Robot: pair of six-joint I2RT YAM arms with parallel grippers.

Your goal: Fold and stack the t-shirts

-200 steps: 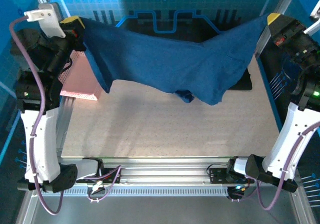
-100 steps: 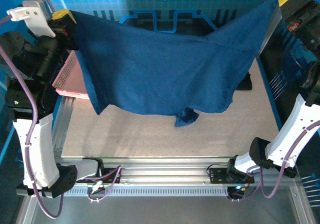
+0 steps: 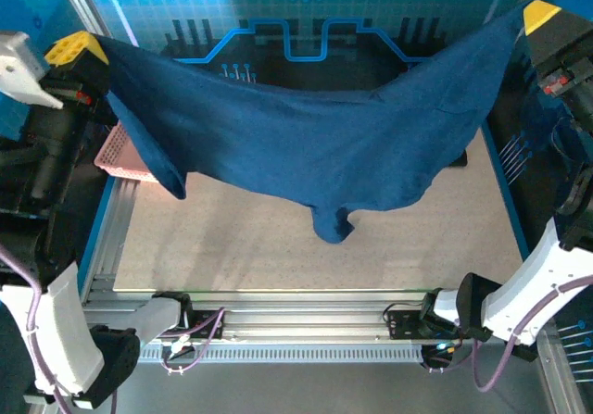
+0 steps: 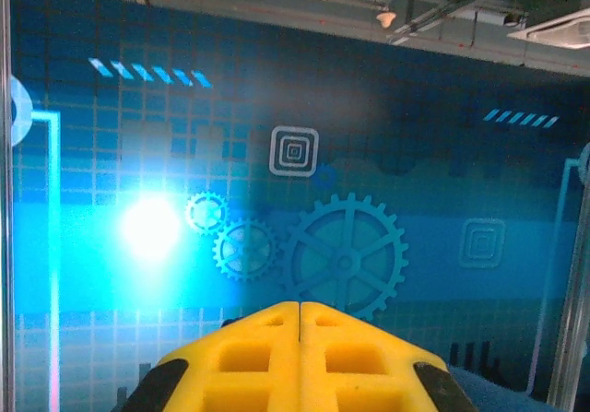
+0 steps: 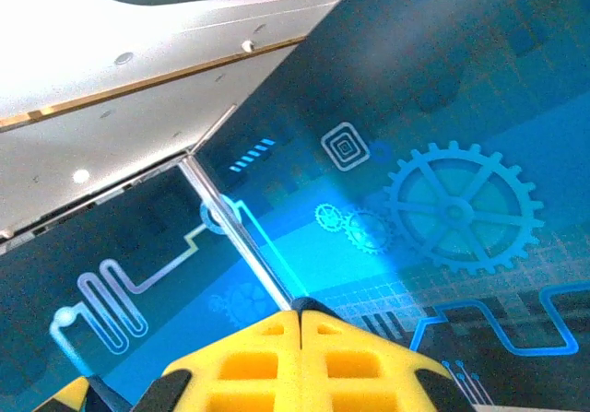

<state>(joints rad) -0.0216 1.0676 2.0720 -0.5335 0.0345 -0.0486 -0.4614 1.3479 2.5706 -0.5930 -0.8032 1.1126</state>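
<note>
The navy blue t-shirt [image 3: 315, 141] hangs stretched in the air above the table, sagging in the middle with a bunched fold [image 3: 332, 224] at its lowest point. My left gripper [image 3: 85, 45] is shut on its upper left corner, high at the far left. My right gripper [image 3: 536, 13] is shut on its upper right corner, high at the far right. In the left wrist view the yellow fingers [image 4: 300, 307] meet, with blue cloth [image 4: 502, 392] at the lower right. In the right wrist view the fingers [image 5: 300, 314] pinch a dark cloth tip. A sliver of the black t-shirt [image 3: 457, 159] lies at the back right, mostly hidden.
The pink perforated basket [image 3: 122, 155] stands at the table's left edge, partly behind the hanging shirt. The speckled tabletop [image 3: 278, 247] lies bare beneath the shirt. Blue printed panels wall the back and the sides.
Both arms have risen and spread outward, pulling the navy shirt wider and tauter. Its left corner moved left and its hanging fold swung slightly.
</note>
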